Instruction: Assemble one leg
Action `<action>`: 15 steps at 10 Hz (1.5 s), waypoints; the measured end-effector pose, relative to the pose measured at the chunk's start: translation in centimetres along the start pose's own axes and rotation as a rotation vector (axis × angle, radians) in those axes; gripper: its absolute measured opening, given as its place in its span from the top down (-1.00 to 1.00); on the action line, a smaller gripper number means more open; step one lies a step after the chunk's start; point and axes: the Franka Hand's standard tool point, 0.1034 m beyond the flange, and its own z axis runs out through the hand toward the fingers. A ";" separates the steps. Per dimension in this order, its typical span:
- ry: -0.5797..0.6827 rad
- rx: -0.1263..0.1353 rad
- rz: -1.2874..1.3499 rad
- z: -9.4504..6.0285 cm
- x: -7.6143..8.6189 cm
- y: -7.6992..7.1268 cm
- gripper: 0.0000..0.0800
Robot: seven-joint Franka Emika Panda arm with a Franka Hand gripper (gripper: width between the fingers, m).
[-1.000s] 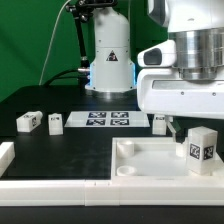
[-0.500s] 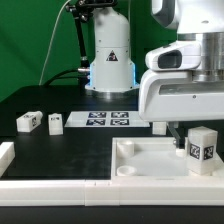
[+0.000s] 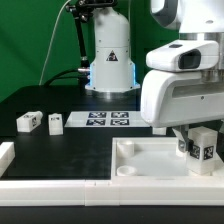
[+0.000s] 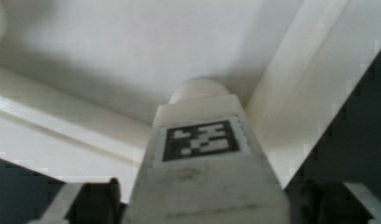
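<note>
Arm: the white Panda arm [image 3: 185, 85] fills the exterior view's right, its wrist housing pointing straight down over the tray-like part.
Gripper: the gripper [image 3: 197, 150] hangs low beneath the housing, down at the leg's level; one dark finger [image 3: 182, 146] shows on the exterior view's left side of the leg, the other side is hidden.
Gripper state: in the wrist view the dark fingertips [image 4: 94, 205] flank the leg's near end on both sides, set wide open; they do not grip it.
Leg: the leg [image 3: 201, 146] stands upright in the near corner of the tray-like part on the exterior view's right, its black-and-white tag facing the camera; in the wrist view it [image 4: 205, 150] runs up the middle of the picture with the tag on its face.
Tray-like part: the large white tray-like part [image 3: 135, 160] lies at the bench's front, rim raised, a round socket near its corner on the exterior view's left.
Other legs: two loose legs [image 3: 28, 122] and [image 3: 56, 123] lie side by side on the exterior view's left, well apart from the tray.
Marker board: the marker board [image 3: 108, 120] lies flat between those legs and the arm.
Bench: the bench [image 3: 70, 150] is black, with a white piece [image 3: 5, 153] at its edge on the exterior view's left.
Room: a green backdrop [image 3: 30, 40] stands behind, with a white robot base [image 3: 110, 60] at centre.
</note>
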 end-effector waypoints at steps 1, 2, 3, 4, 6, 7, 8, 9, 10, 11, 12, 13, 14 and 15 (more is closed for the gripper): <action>0.000 0.000 0.000 0.0 0.0 0.0 0.07; 0.000 0.000 0.011 0.0 0.0 0.0 0.28; 0.000 0.001 0.026 0.0 0.0 0.0 0.28; 0.001 0.002 0.116 0.0 0.0 0.0 0.28; 0.006 0.002 0.373 0.1 -0.1 0.1 0.28; 0.012 -0.002 0.558 0.1 -0.1 0.2 0.28; 0.015 0.006 0.723 0.1 -0.1 0.3 0.28; 0.014 0.006 0.860 0.1 -0.2 0.4 0.28; 0.020 0.010 0.952 0.2 -0.2 0.5 0.28; 0.017 0.022 1.080 0.2 -0.2 0.6 0.28; 0.012 0.027 1.183 0.2 -0.3 0.6 0.27; 0.009 0.029 1.254 0.2 -0.3 0.6 0.27; 0.006 0.034 1.326 0.2 -0.3 0.7 0.27; 0.006 0.034 1.295 0.3 -0.3 0.7 0.27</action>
